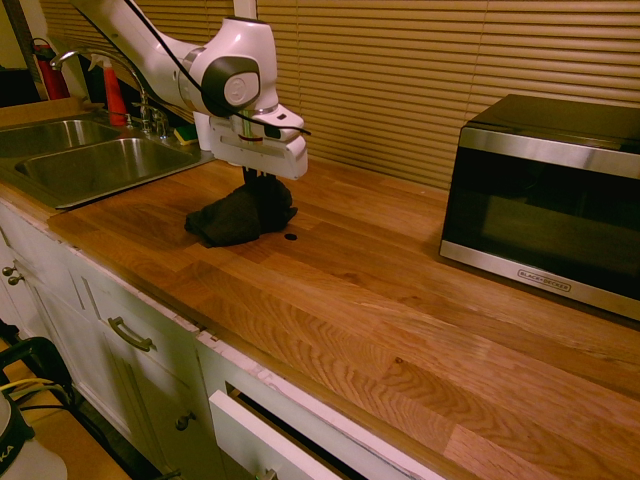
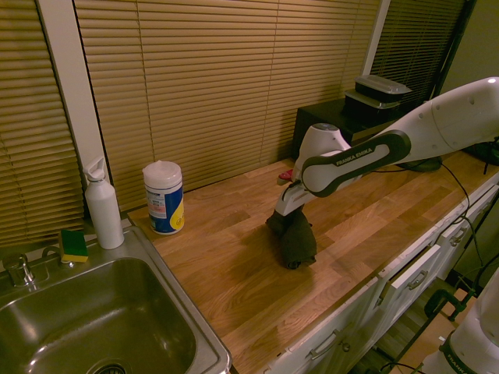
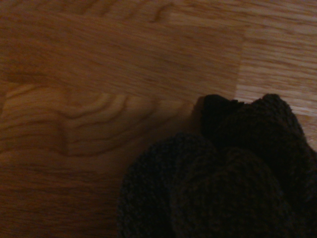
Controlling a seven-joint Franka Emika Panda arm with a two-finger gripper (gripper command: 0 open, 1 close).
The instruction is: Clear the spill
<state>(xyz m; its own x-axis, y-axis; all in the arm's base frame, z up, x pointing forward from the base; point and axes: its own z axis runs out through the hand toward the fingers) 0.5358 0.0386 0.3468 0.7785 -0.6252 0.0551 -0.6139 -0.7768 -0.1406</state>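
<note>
First exterior view: gripper point(image 1: 256, 180) down in bunched dark cloth point(image 1: 238, 218) on counter point(image 1: 400, 300), finger spread hidden. Spill point(image 1: 291, 237): one dark drop just right of cloth.

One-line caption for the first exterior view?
Gripper down on a dark cloth bunched on the wooden counter, one dark drop beside it.

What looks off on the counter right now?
One small dark drop sits on the bare wood countertop, just beside the bunched dark cloth under the tool. It is uncovered by the cloth. In the first exterior view a drawer below the counter edge stands ajar.
</note>
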